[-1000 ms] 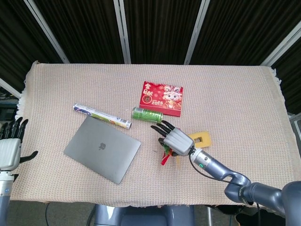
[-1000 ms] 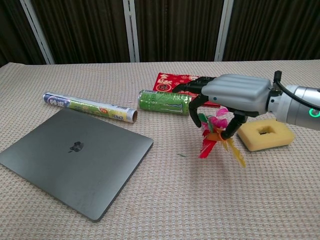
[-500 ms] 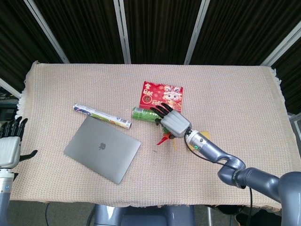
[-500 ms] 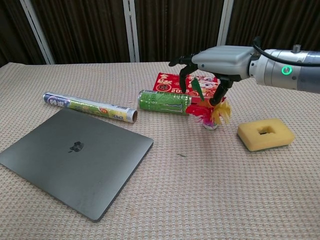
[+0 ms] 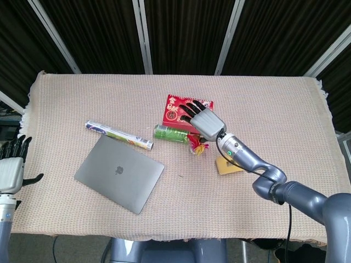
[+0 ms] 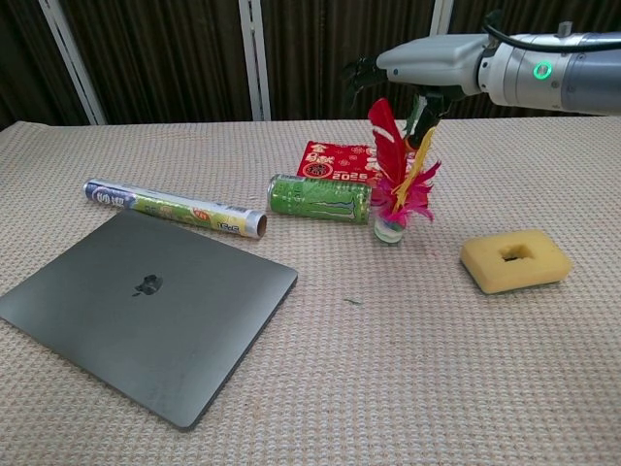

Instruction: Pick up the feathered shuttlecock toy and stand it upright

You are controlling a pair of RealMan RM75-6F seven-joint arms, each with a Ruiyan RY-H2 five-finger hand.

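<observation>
The feathered shuttlecock toy point(image 6: 393, 194) stands upright on its small base, just right of the green can, with red, yellow and pink feathers pointing up. The head view shows the shuttlecock toy point(image 5: 197, 145) partly under my right hand. My right hand point(image 6: 432, 60) hovers above the feather tips with its fingers spread; one finger hangs down close beside the yellow feather, and nothing is gripped. In the head view my right hand point(image 5: 204, 121) lies flat over the red calendar. My left hand point(image 5: 11, 169) is off the table's left edge, fingers apart, holding nothing.
A green can point(image 6: 318, 194) lies on its side next to the toy, with a red calendar point(image 6: 335, 160) behind it. A yellow sponge point(image 6: 514, 260) sits to the right. A grey laptop point(image 6: 146, 296) and a foil roll point(image 6: 175, 209) lie at the left.
My right hand carried the toy from near the sponge toward the can, turned it feathers-up, set it on its base, then let go and rose. The left hand stayed put.
</observation>
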